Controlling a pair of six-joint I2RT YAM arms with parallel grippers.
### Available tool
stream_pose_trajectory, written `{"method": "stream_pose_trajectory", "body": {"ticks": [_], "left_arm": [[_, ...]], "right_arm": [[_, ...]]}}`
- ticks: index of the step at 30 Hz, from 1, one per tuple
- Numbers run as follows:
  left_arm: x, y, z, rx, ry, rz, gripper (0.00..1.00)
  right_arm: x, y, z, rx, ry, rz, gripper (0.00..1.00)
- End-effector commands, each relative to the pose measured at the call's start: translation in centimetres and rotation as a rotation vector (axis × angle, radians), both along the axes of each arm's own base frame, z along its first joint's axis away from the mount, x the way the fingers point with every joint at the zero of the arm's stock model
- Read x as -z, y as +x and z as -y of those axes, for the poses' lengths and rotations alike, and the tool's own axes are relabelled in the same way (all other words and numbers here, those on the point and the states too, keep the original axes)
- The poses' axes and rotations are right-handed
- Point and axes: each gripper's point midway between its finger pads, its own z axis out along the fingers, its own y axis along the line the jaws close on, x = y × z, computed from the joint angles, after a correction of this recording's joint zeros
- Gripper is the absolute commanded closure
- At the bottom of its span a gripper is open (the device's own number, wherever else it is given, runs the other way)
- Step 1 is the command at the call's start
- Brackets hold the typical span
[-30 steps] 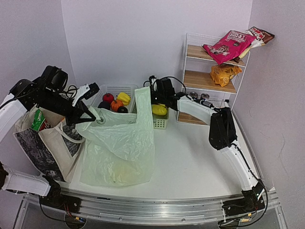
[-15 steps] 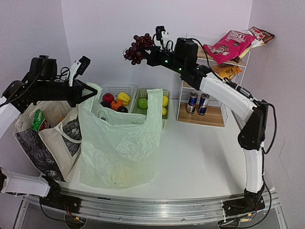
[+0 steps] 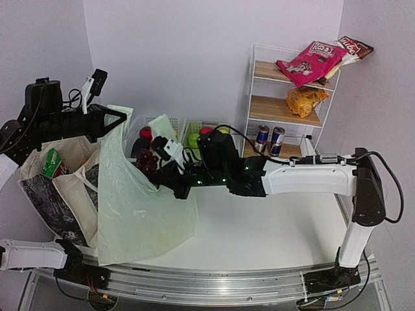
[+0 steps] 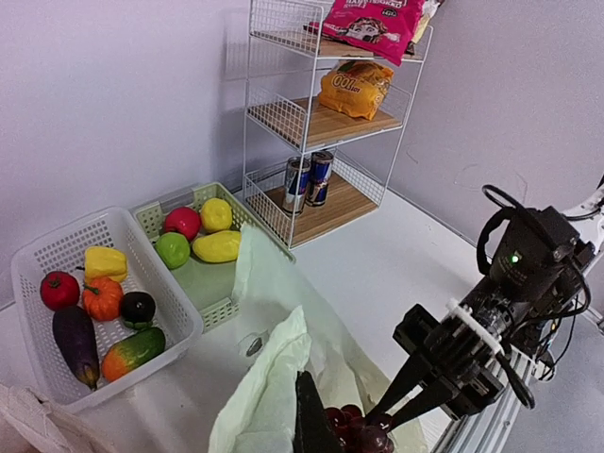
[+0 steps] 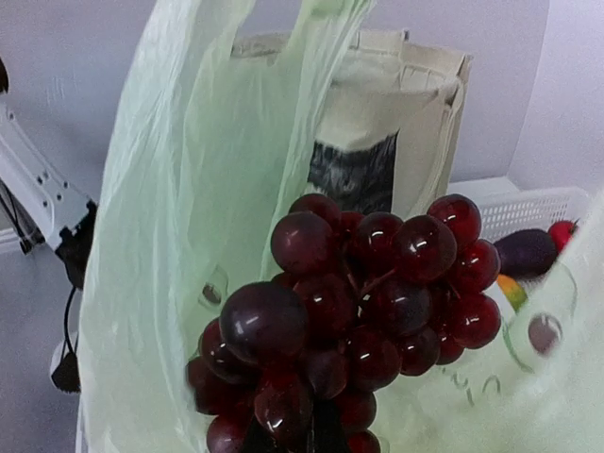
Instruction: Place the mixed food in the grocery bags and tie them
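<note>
Grapes [image 3: 145, 162], a dark purple bunch, hang clamped in the right pincer [image 3: 154, 170] at the open mouth of the pale-green plastic bag [image 3: 142, 214]. Right arm stretches leftward, low across the white bench [image 3: 272, 220]. Left pincer [image 3: 120, 118] is closed on the bag's upper edge, holding it raised. Beige canvas tote [image 3: 68, 188] stands just beside the bag, on its left, with a green snack packet [image 3: 52, 163] showing at its top.
</note>
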Motion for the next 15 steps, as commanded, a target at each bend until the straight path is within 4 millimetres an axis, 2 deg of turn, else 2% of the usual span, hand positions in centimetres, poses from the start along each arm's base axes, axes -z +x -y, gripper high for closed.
{"method": "stream_pose_trajectory", "body": {"ticks": [1,5,10,13,15], "left_arm": [[-1.9,-0.3,0.1,0.015,-0.04,0.064,1.0],[-1.7,-0.3,0.3,0.036,-0.007,0.095,1.0],[-1.3,1.1,-0.1,-0.01,0.055,0.149,1.0],[-1.0,0.4,1.2,0.087,0.058,0.156,1.0],[-0.6,-1.2,2.5,0.214,0.044,0.152,1.0]], "right_arm": [[-5.4,-2.3,1.7,-0.019,0.075,0.129,1.0],[-4.1,-4.0,1.4,-0.088,0.02,0.117,1.0],[-2.9,-7.0,1.7,-0.139,-0.077,0.174,1.0],[-2.2,-9.0,1.7,-0.159,-0.133,0.218,1.0],[-1.4,-9.8,1.5,-0.171,-0.18,0.245,1.0]]}}
